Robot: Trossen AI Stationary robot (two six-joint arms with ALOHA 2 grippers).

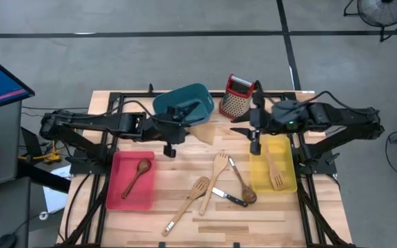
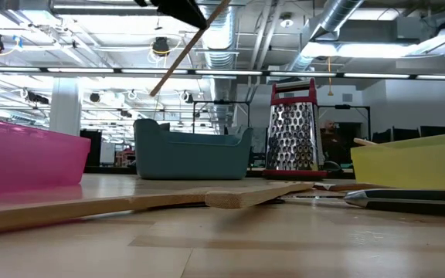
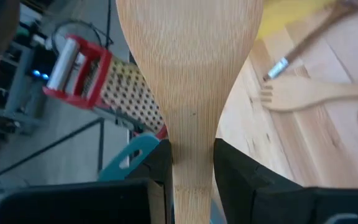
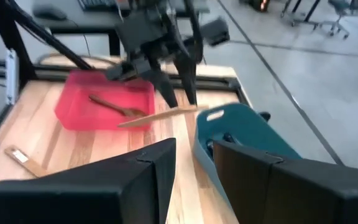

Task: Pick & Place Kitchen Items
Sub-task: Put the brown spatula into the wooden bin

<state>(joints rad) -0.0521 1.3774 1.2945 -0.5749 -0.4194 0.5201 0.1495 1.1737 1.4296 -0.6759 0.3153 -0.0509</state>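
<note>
Left gripper grips pale wooden spatula, blade pointing forward

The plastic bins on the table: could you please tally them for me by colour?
Teal plastic bin: 1
Red plastic bin: 1
Yellow plastic bin: 1
Total: 3
</note>
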